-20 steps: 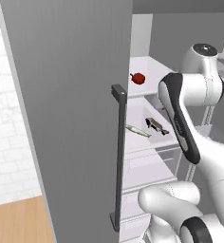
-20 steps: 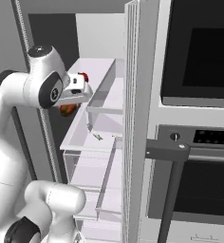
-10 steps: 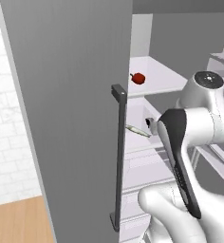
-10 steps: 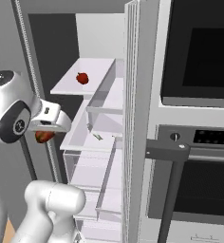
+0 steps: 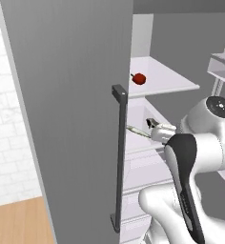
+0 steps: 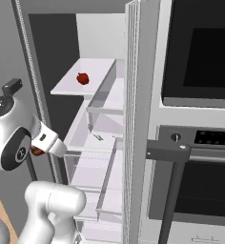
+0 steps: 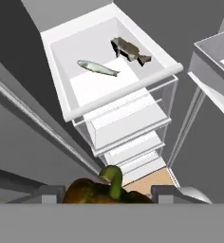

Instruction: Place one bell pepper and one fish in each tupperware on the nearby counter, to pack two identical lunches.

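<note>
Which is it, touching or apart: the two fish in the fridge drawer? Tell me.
Apart. Hand view: pale drawer floor shows between the silver fish and the dark fish.

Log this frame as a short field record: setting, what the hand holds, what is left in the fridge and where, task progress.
setting: open fridge beside a built-in oven
hand: hand closed around a bell pepper, orange-brown with a green stem, held in front of the fridge
upper shelf: one red bell pepper lying on the white shelf
bin below: silver fish and darker fish, lying apart in the clear bin
progress: first pepper picked; both fish and second pepper not yet taken
</note>
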Motion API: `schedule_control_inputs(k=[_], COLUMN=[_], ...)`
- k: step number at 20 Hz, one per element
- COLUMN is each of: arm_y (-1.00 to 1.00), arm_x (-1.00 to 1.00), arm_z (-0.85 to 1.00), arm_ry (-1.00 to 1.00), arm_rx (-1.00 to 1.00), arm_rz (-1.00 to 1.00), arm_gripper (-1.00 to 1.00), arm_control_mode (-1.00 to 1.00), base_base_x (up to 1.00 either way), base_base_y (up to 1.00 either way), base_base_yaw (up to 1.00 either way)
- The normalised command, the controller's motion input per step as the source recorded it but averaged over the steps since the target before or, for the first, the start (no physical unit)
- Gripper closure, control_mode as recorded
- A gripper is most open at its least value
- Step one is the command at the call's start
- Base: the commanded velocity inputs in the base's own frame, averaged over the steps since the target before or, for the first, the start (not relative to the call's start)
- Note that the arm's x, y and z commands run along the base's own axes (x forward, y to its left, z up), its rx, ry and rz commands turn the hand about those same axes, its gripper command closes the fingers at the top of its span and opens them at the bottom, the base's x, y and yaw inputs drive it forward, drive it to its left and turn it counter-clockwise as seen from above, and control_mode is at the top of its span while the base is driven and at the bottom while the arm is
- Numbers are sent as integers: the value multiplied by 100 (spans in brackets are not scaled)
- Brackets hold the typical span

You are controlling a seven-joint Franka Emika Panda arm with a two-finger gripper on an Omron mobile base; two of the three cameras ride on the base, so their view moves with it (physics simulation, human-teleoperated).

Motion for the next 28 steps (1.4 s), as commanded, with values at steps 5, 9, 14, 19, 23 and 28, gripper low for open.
schedule_control_inputs(k=[5,9,14,19,23,28], arm_y=[0,0,-10,-17,0,1], arm_x=[0,-1,-3,0,0,-11], arm_z=[-15,-9,-43,-36,0,-1], arm_ry=[11,10,0,0,0,0], arm_rx=[-3,-13,-7,0,0,0], arm_rz=[5,15,15,17,0,0], arm_gripper=[100,100,100,100,100,100], arm_control_mode=[-100,-100,-100,-100,-100,-100], base_base_x=[0,0,0,0,0,0], base_base_y=[0,0,0,0,0,0], base_base_yaw=[0,0,0,0,0,0])
